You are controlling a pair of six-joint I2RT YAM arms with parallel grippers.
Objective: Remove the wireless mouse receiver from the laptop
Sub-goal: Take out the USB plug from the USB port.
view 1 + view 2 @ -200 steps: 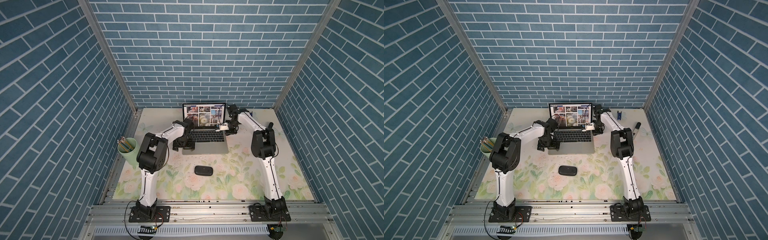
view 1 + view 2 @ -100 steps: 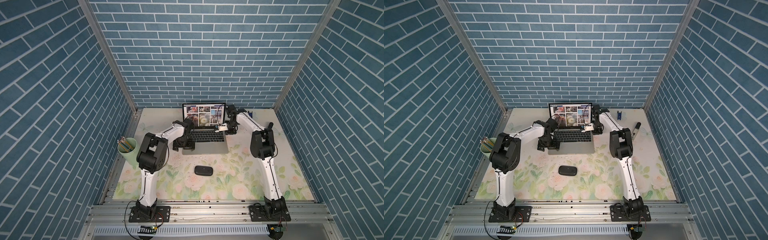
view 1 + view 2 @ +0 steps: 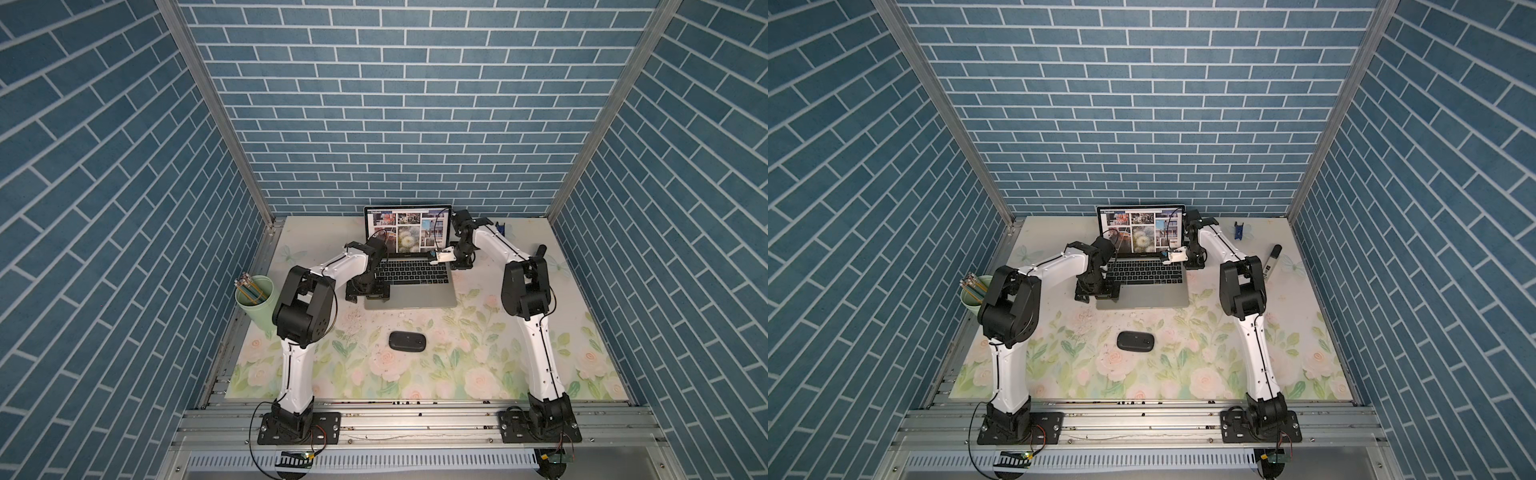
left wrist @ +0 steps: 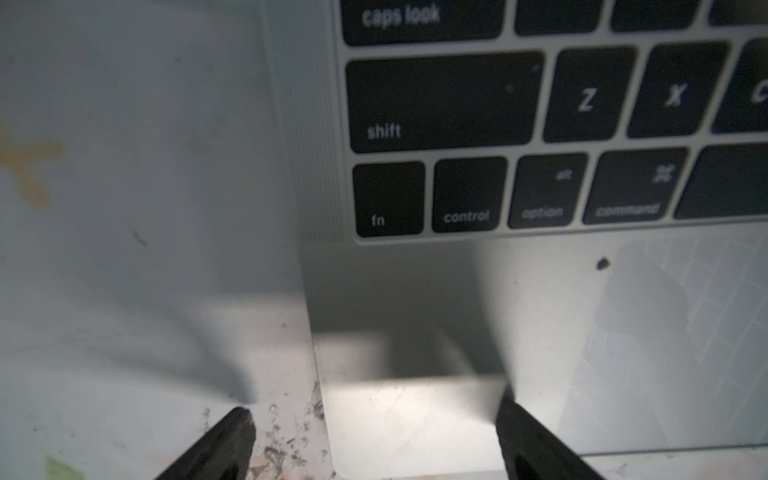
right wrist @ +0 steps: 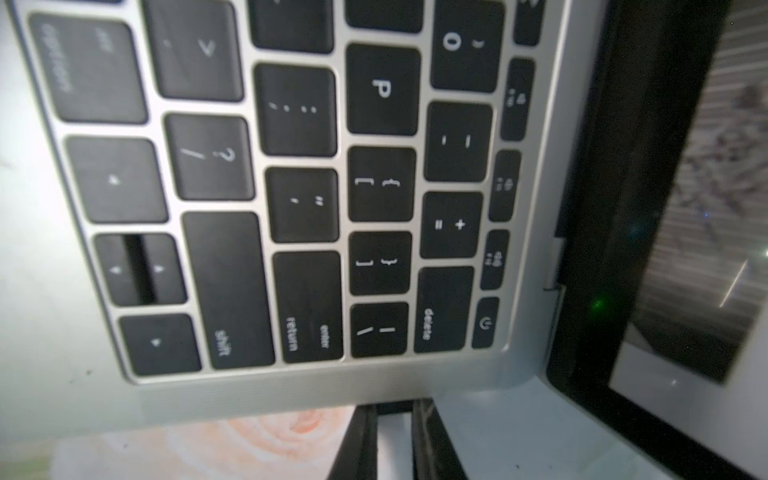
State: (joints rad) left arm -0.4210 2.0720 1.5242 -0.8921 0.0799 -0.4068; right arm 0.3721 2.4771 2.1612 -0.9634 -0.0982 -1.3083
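The laptop [image 3: 415, 297] is set at the back centre of the worktop [image 3: 478, 365], the wireless mouse receiver [image 5: 395, 408] lodged at its right edge. The mouse [image 3: 407, 342] is laid before it, a cup [image 3: 255, 307] is placed far left, and a marker [image 3: 1271, 259] far right.

I see a booth of three blue brick-patterned walls [image 3: 395, 104], far, left and right, joined by silver corner posts [image 3: 216, 112]. The tabletop [image 3: 457, 374] wears a pale floral print; a metal rail [image 3: 415, 424] runs along its near edge. Lighting is even.
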